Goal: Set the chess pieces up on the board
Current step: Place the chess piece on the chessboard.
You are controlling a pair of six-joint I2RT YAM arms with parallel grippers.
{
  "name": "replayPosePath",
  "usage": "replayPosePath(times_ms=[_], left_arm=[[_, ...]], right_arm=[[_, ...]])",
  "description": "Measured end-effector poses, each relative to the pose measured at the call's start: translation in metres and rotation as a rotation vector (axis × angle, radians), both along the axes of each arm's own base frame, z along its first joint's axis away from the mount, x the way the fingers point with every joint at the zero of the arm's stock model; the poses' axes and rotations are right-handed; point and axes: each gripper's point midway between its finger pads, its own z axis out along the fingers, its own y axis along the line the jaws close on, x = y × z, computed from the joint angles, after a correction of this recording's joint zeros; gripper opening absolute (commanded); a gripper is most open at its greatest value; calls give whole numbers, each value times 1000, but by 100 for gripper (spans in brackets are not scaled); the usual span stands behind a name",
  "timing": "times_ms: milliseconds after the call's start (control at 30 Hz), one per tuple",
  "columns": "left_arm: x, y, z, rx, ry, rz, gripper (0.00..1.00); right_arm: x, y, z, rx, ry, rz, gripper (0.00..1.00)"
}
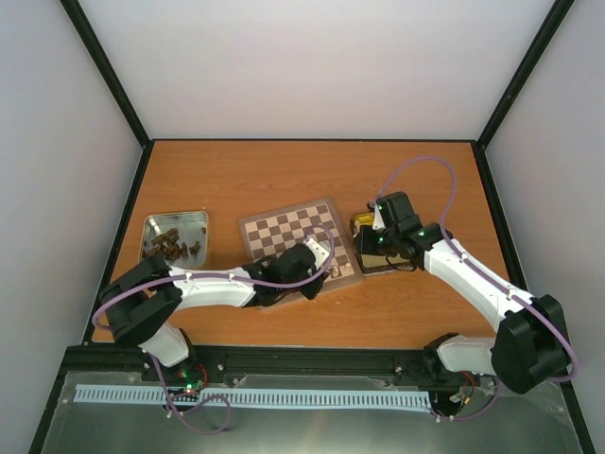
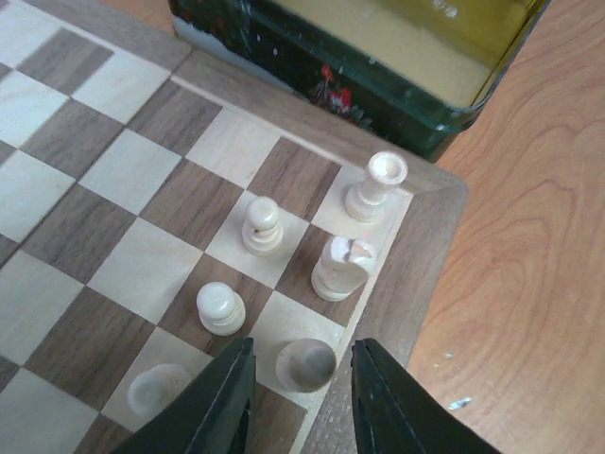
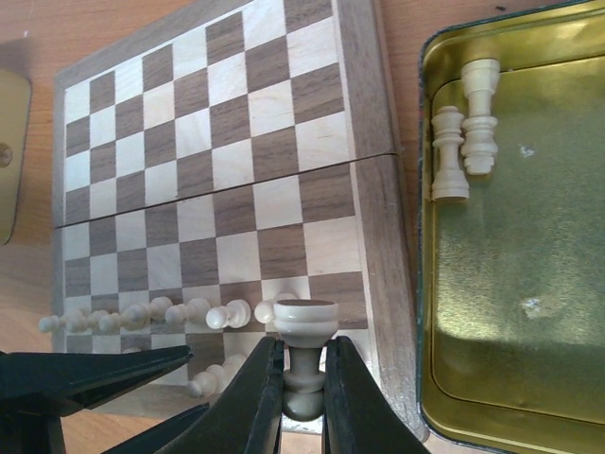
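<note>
The right gripper point(image 3: 302, 383) was clamped on the thin stem of a cream piece point(image 3: 304, 320) (probably light, slick, easily tipped) by the board point(image 3: 236, 161) edge, while the left gripper point(image 2: 304, 364), slightly parted, straddled a standing piece point(image 2: 305, 369) on an edge square

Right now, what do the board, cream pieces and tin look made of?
Board: wood, likely dark and pale veneer squares, satin; grain lines show. Cream pieces: probably turned pale wood, smooth and faintly glossy; plastic can't be ruled out. Tin: thin sheet metal, gold-lacquered inside with blurry reflections, dark printed outside.
</note>
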Motion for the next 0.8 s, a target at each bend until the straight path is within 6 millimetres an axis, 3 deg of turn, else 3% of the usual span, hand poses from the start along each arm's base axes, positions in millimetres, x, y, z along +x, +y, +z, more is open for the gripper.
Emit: replayPosePath(times_ms=[100,300,467,800], left_arm=[[-2,2,16,-27,-3,6,33],[-6,8,87,-180,-61,26,37],[0,17,126,-253,-77,74,39],[24,78,181,-285,-132,272,43]], right_arm=[[-2,5,4,16,-6,34,4],[-9,27,16,114,-20,156,4],[-5,44,25,177,-14,218,4],[6,53,8,104,192,233,4]])
